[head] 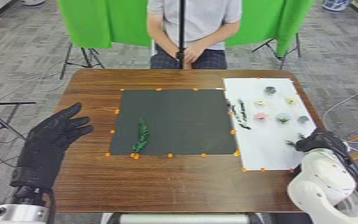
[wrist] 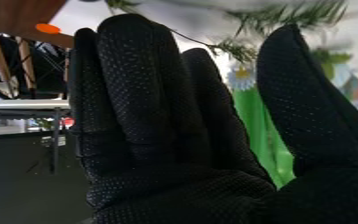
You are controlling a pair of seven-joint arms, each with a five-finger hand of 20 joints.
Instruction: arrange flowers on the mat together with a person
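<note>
In the head view the left hand [head: 62, 127] is held open over the table's left edge, left of the dark mat [head: 180, 120]. A green leafy sprig [head: 143, 135] lies upright on the mat's left part. The right hand [head: 318, 141] is over the lower right edge of the white sheet [head: 260, 150], beside a small dark green sprig [head: 295, 142]. Flower heads, among them a pink one [head: 260, 116] and a pale one [head: 283, 118], rest on the sheet. In the right wrist view the right hand [wrist: 149, 120] has straight fingers, with green needle-like sprigs [wrist: 291, 17] beyond them.
Dark twigs [head: 239, 112] lie along the sheet's left side. Orange tape pieces hold the mat's and sheet's edges on the wooden table [head: 175, 185]. A person sits across the table with hands together, touching none of the flowers.
</note>
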